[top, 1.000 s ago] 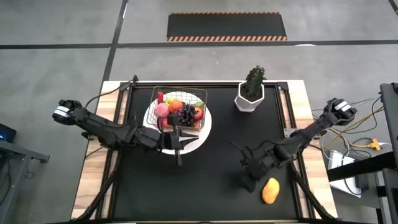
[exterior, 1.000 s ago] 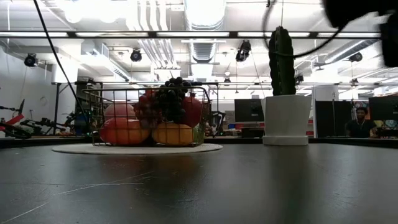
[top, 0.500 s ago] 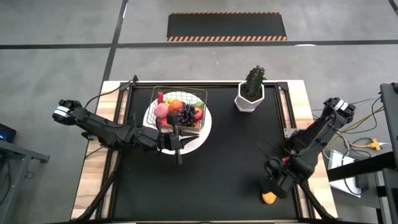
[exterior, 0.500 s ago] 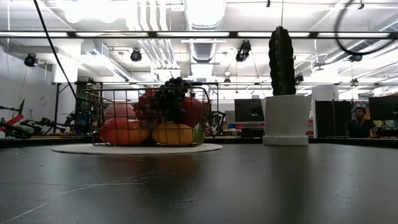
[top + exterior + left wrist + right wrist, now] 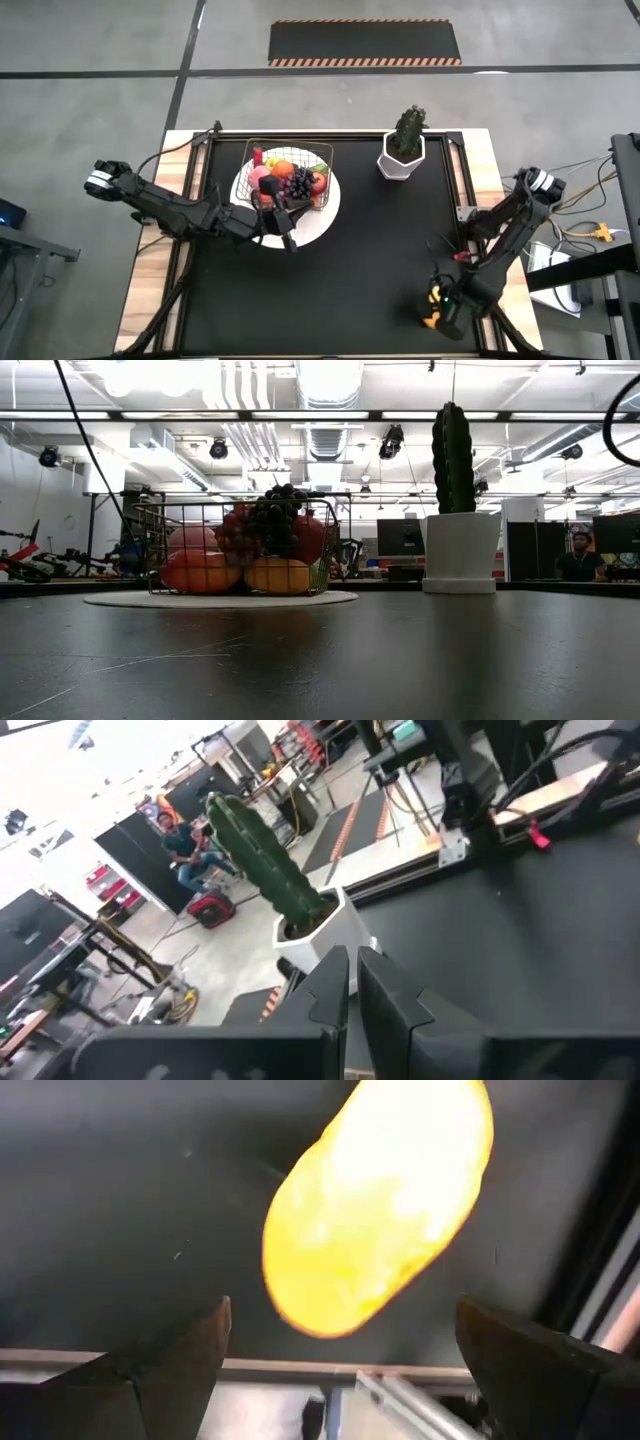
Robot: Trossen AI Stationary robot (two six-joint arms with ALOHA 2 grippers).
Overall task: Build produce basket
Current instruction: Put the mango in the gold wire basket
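A small rectangular basket of thin wire mesh [image 5: 287, 176] sits on a round white plate [image 5: 322, 215] toward the left rear of the black table [image 5: 350, 260]. It holds toy produce: a dark purple grape bunch [image 5: 272, 518] heaped on top, a pink peach [image 5: 260, 176], an orange fruit [image 5: 283, 168] and red pieces beside them. The left gripper [image 5: 290, 226] hovers at the plate's front edge, just in front of the basket, its two dark fingers [image 5: 335, 985] pressed together with nothing between them. In the left wrist view they point toward a green cactus-like plant in a white hexagonal pot [image 5: 300, 910], which stands at the table's rear, right of the basket. The right gripper [image 5: 436, 305] is down at the table's front right corner, over a yellow toy mango [image 5: 380, 1205] lying on the black surface well apart from the basket. Its fingers [image 5: 165, 1365] stand wide apart on either side of the mango, not gripping it
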